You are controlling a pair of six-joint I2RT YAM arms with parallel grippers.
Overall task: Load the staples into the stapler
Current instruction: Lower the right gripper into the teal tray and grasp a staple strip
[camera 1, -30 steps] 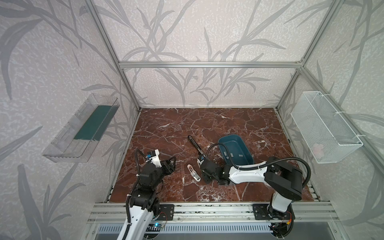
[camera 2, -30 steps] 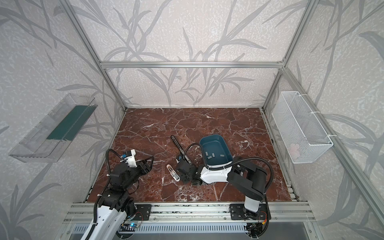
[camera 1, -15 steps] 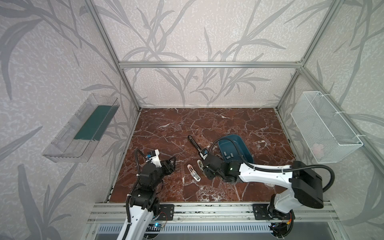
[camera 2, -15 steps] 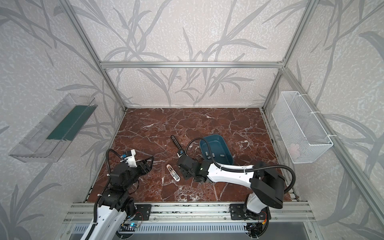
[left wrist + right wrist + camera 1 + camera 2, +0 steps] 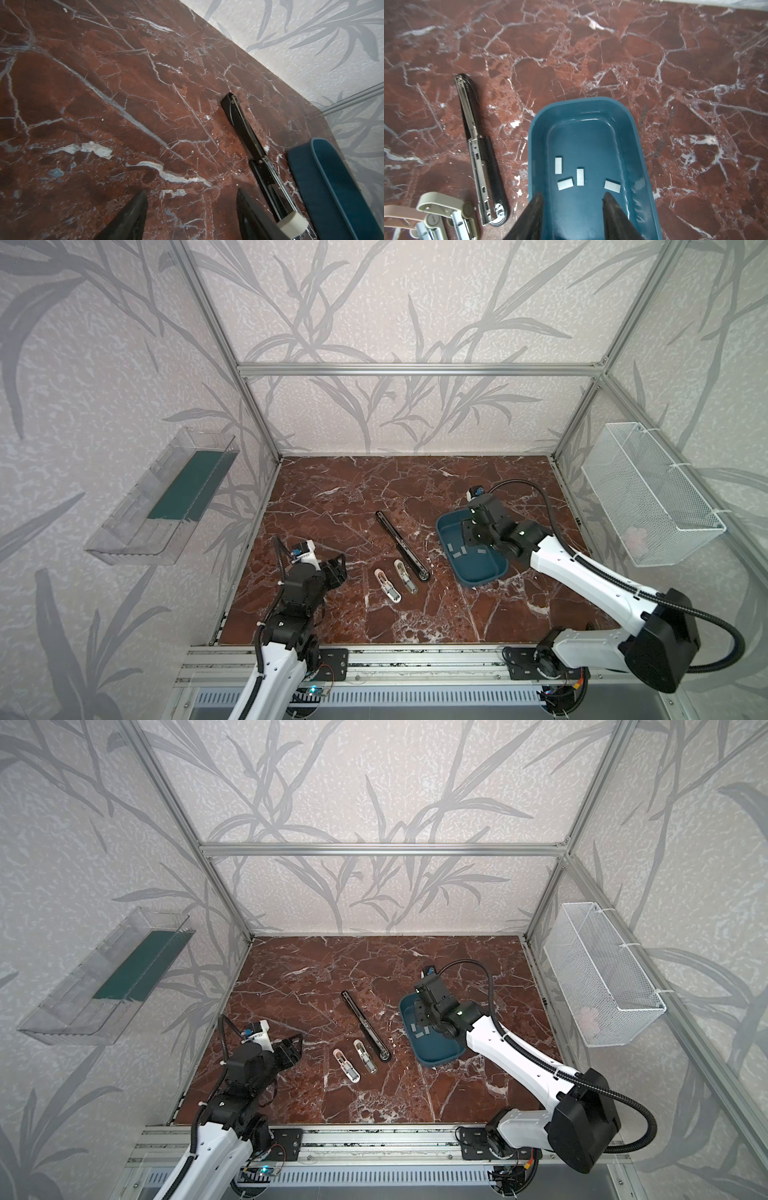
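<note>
Several staples (image 5: 579,176), short flat grey strips, lie in the blue tray (image 5: 583,101), also seen in a top view (image 5: 478,583). My right gripper (image 5: 573,195) hovers open over the tray's near half (image 5: 468,531), just short of the strips, with nothing between its fingers. A long black stapler (image 5: 402,545) lies opened flat left of the tray, its metal channel up (image 5: 481,149). Two small pale staplers (image 5: 387,585) (image 5: 405,576) lie opened beside its near end. My left gripper (image 5: 338,568) rests open and empty at the left, low over the marble (image 5: 191,191).
A clear bin (image 5: 166,506) hangs on the left wall and a white wire basket (image 5: 648,497) on the right wall. Aluminium frame posts stand at the floor's corners, and a rail (image 5: 374,659) runs along the front edge.
My right arm has swung from the small staplers at the centre to the right and back, over the blue tray, empty. The left arm has not moved.
</note>
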